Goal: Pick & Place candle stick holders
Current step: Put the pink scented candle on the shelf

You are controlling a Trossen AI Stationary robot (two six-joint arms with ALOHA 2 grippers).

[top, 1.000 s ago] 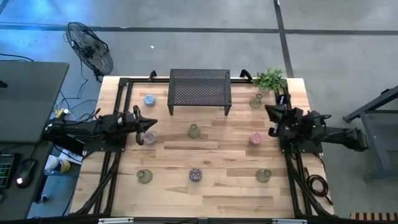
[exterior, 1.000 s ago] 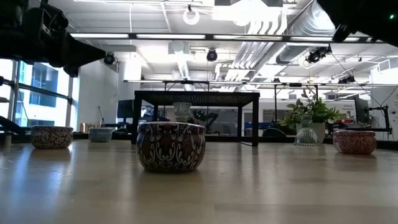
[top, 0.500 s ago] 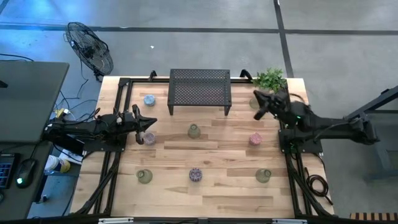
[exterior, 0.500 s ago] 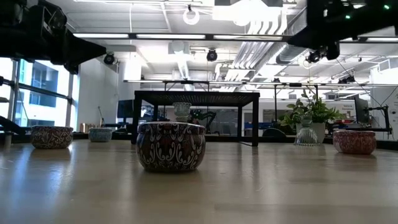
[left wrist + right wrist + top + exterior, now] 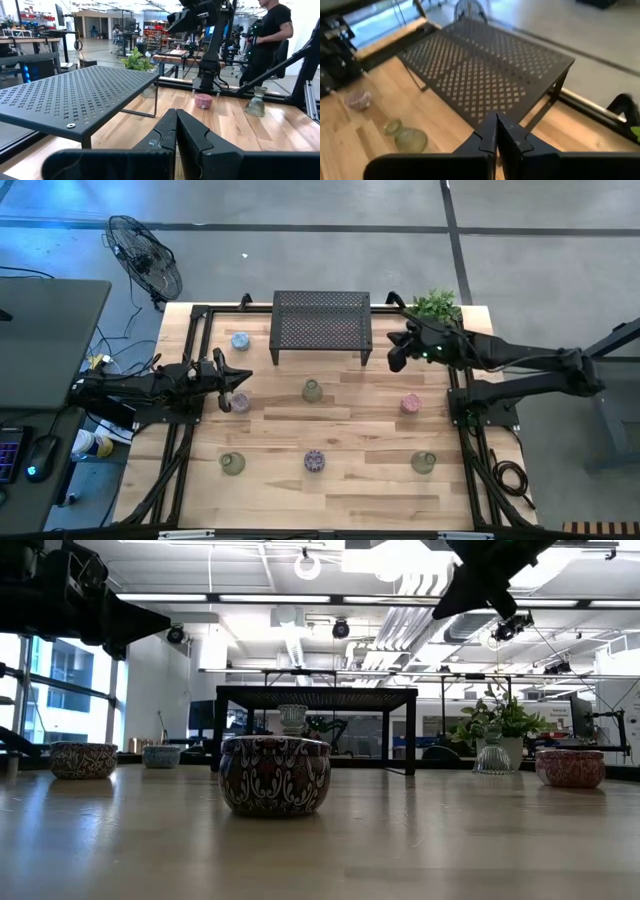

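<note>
Worktop point(image 5: 340, 490): pale wood planks, carrying a black mesh rack point(image 5: 322, 323) at the far middle and a green leafy plant point(image 5: 436, 306) at the far right corner. Candle stick holders, all standing on the worktop and none held: pale blue holder point(image 5: 240, 340) just left of the rack; pink-toned holder point(image 5: 240, 402) at the left, just beside the left gripper; olive-green holder point(image 5: 312, 390) in the middle, in front of the rack; pink holder point(image 5: 410, 404) at the right; green holder point(image 5: 232, 464) at near left; mottled purple holder point(image 5: 315, 461) at near middle, closest to the low camera; green holder point(image 5: 423, 462) at near right. Left gripper point(image 5: 228, 377): well above the left side of the worktop, its fingers point(image 5: 192, 140) pressed together with nothing between them. Right gripper point(image 5: 396, 352): stretched out above the worktop just off the rack's right end, near the plant, fingers point(image 5: 506, 137) closed tight and empty; its wrist view looks down on the rack top with the olive-green holder and a pink-toned one beside it. A person in a dark top point(image 5: 267, 35) stands in the room behind.
</note>
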